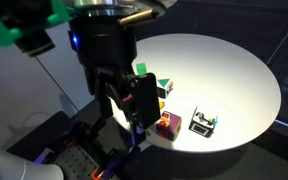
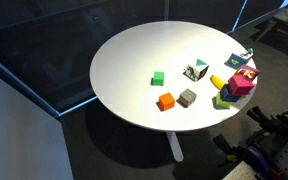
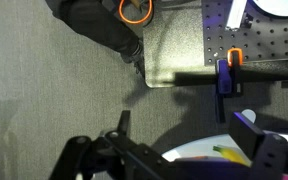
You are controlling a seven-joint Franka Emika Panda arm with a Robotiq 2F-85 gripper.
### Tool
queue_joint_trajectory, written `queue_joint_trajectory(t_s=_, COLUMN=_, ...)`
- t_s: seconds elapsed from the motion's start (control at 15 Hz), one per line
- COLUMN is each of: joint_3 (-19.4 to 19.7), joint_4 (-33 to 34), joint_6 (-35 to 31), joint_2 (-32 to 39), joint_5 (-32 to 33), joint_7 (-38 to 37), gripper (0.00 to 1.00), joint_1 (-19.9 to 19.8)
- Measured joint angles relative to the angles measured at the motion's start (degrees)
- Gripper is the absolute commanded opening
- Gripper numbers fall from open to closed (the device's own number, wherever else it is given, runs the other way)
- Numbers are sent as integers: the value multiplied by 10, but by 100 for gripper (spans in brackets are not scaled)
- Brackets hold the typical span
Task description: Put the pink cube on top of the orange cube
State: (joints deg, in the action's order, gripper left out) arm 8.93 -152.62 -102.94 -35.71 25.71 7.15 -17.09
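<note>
Pink cube [image 2: 245, 77], prob. the pink bit in the edge cluster, sits well apart from orange cube [image 2: 165, 101], on the gripper [image 1: 134, 112] side. Gripper hangs farther out again, past the table [image 2: 124, 60] rim. Fingers [image 3: 81, 156] look wide, nothing held.

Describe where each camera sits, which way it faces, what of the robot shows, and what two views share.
Exterior view: close beside the robot, looking past the dark arm to the white table.
Exterior view: high across the table, looking down on it; no arm seen.
Wrist view: on the wrist, facing down at carpet and perforated base plate; open gripper along the bottom.
Shared: both exterior views show the green cube.
</note>
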Motion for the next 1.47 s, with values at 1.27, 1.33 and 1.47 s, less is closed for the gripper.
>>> queue_joint_trajectory(t_s=1.27, joint_3=-7, joint_4=-1, joint_6=-67, joint_2=2, joint_5=-113, joint_7=-54, gripper=100, joint_1=77)
queue_joint_trajectory(t_s=1.33, joint_3=-13, joint_4=-3, joint_6=-88, joint_2=2, joint_5=-126, joint_7=-68, gripper=100, joint_1=81)
queue_joint_trajectory(t_s=1.47, joint_3=-26, joint_4=-11, joint_6=-132, joint_2=4, joint_5=-150, joint_7=-98, gripper=100, joint_1=88)
